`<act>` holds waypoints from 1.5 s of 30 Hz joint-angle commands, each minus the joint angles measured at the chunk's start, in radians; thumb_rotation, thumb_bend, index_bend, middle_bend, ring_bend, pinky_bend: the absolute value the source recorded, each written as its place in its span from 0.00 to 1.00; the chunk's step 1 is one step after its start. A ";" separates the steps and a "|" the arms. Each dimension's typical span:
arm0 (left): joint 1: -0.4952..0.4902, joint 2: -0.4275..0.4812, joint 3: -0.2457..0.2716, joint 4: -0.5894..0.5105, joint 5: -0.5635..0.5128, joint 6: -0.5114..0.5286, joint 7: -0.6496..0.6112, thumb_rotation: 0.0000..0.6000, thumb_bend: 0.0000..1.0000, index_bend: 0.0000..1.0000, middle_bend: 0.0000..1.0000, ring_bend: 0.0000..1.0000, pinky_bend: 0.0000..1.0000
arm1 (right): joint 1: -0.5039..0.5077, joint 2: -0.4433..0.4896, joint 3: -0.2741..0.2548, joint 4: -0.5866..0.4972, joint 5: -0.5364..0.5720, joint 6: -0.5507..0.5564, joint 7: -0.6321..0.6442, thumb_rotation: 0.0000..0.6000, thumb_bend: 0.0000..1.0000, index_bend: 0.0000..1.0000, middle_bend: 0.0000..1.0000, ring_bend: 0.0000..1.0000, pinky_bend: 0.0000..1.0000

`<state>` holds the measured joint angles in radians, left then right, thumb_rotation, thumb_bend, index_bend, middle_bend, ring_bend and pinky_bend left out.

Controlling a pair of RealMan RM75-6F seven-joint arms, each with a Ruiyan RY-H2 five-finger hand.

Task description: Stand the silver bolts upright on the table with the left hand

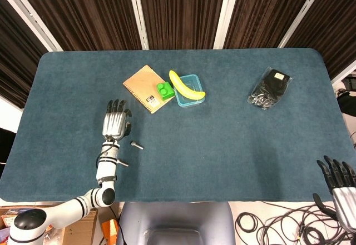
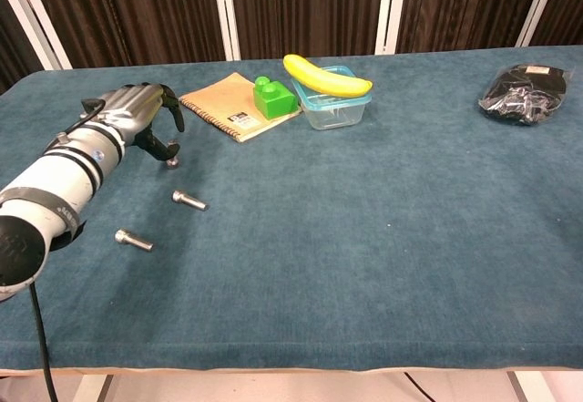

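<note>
A silver bolt (image 2: 171, 159) stands upright on the blue table cloth (image 2: 364, 238), just under the thumb of my left hand (image 2: 137, 119). That hand (image 1: 114, 124) hovers over it with its fingers lifted apart from the thumb and nothing pinched between them. Two more silver bolts lie on their sides nearer the front edge: one (image 2: 189, 201) (image 1: 137, 144) right of my forearm, the other (image 2: 134, 238) (image 1: 123, 163) close beside it. My right hand (image 1: 338, 185) hangs off the table's front right corner with its fingers spread and holds nothing.
A tan spiral notebook (image 2: 237, 106), a green toy block (image 2: 273, 98) and a clear box (image 2: 332, 106) with a banana (image 2: 326, 76) on top sit behind the left hand. A black bag (image 2: 528, 92) lies at the far right.
</note>
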<state>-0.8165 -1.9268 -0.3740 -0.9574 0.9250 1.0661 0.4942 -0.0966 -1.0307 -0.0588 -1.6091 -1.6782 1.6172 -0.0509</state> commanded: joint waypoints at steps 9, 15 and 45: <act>0.003 0.009 0.002 -0.014 0.000 0.007 0.012 1.00 0.36 0.46 0.13 0.05 0.00 | -0.001 0.001 0.000 0.001 0.000 0.001 0.001 1.00 0.29 0.00 0.00 0.00 0.04; 0.012 0.020 0.011 -0.052 0.025 0.019 -0.013 1.00 0.36 0.43 0.12 0.04 0.00 | -0.002 0.001 0.000 0.001 -0.001 0.004 0.001 1.00 0.29 0.00 0.00 0.00 0.04; 0.123 0.078 0.232 -0.317 0.172 0.080 0.117 1.00 0.36 0.45 0.05 0.00 0.00 | -0.003 0.001 -0.006 0.003 -0.013 0.005 0.005 1.00 0.29 0.00 0.00 0.00 0.04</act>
<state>-0.6970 -1.8467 -0.1445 -1.2815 1.0950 1.1483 0.6121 -0.0998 -1.0293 -0.0652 -1.6060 -1.6907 1.6219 -0.0459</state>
